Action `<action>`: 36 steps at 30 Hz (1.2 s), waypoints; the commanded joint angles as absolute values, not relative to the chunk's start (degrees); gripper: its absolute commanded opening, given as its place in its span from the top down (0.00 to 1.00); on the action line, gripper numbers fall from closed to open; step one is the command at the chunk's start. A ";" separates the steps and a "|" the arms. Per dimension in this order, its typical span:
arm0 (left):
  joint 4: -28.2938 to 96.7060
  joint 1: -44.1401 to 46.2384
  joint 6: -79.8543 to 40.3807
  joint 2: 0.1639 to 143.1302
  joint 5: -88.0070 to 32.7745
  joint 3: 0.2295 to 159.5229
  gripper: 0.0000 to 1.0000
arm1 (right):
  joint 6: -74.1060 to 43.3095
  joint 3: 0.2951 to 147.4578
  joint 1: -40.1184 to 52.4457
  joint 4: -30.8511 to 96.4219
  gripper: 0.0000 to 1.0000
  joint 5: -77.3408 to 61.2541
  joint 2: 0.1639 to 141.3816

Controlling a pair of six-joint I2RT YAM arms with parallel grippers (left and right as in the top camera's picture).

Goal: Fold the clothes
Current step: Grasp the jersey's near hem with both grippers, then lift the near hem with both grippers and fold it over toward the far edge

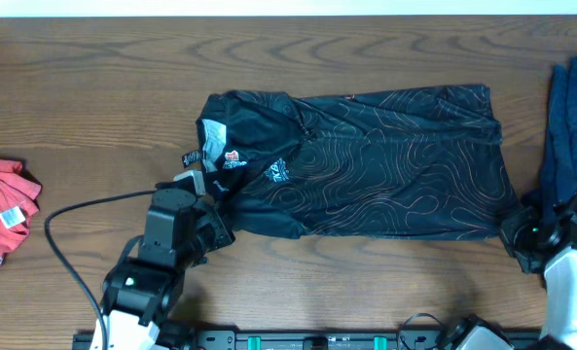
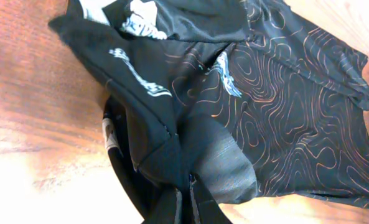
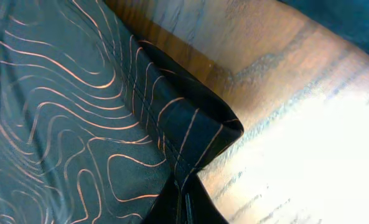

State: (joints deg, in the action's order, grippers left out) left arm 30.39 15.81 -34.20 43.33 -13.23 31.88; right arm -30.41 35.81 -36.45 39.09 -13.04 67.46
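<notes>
A black cycling jersey [image 1: 385, 165] with thin orange contour lines lies spread lengthwise across the middle of the wooden table, its collar and white-and-red logos at the left end. My left gripper [image 1: 215, 228] is shut on the jersey's near-left corner. In the left wrist view, the jersey [image 2: 284, 93] bunches up where dark fabric is pinched at the left gripper [image 2: 189, 190]. My right gripper [image 1: 515, 233] is shut on the near-right hem corner. In the right wrist view, the folded hem of the jersey [image 3: 190, 134] runs into the closed right gripper [image 3: 184, 200].
A crumpled red shirt [image 1: 1, 214] lies at the table's left edge. A dark blue garment [image 1: 575, 117] lies along the right edge, just beyond my right arm. A black cable [image 1: 74, 209] loops over the table left of my left arm.
</notes>
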 commanded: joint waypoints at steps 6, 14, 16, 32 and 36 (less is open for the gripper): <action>30.74 15.77 -33.08 39.51 -9.47 33.04 0.94 | -29.89 37.85 -35.70 40.58 0.99 -14.06 62.54; 30.79 15.79 -33.04 39.40 -9.58 37.56 0.94 | -29.95 43.83 -35.70 44.23 0.99 -14.63 61.17; 30.76 15.79 -32.71 39.35 -9.58 38.72 0.94 | -29.93 45.54 -35.70 45.34 0.99 -14.63 60.86; 30.13 15.77 -30.30 39.22 -0.86 43.48 0.94 | -30.28 49.43 -35.55 43.77 0.99 -18.41 60.86; 29.93 15.77 -30.48 39.31 2.35 43.48 0.94 | -29.93 50.59 -35.53 41.98 0.99 -21.32 63.16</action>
